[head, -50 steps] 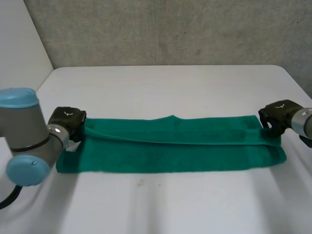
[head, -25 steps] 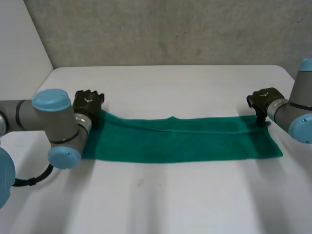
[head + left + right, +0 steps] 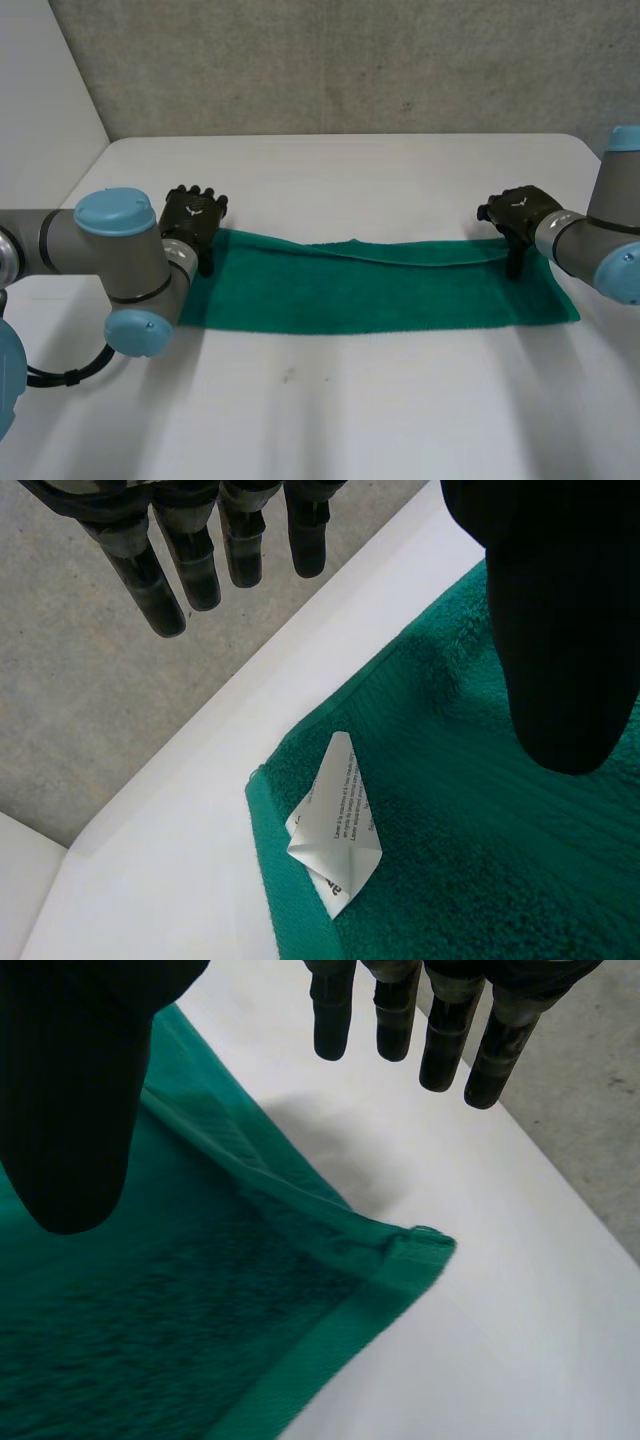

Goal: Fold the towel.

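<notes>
Fingers (image 3: 165,590) of our left hand (image 3: 195,215) hang straight and released, with the thumb (image 3: 560,630) set well apart from them and nothing between. The fingers (image 3: 440,1040) of our right hand (image 3: 520,215) are likewise straight and released, its thumb (image 3: 70,1090) spread wide and gripping nothing. Nearest to us lies a bare stretch of the white bench (image 3: 350,400). Beyond it the green towel (image 3: 370,290) rests flat about the middle of the bench, its long axis running from our left side to our right, one short end pointing at each arm. A low, loose ridge of cloth runs along its far long edge, from the middle toward our right hand. Our left hand sits at the far left corner of the towel, palm facing down. In its wrist view the thumb is above the cloth while the fingers reach out past the edge over the bench, and a white printed label (image 3: 335,825) lies folded on the towel just inside that corner. Our right hand is at the far right corner, thumb over the cloth, fingers over the bench beyond it. We cannot tell whether either hand touches the towel. Both forearms come in from the sides. Farthest off, a grey concrete wall (image 3: 350,60) stands behind the bench.
</notes>
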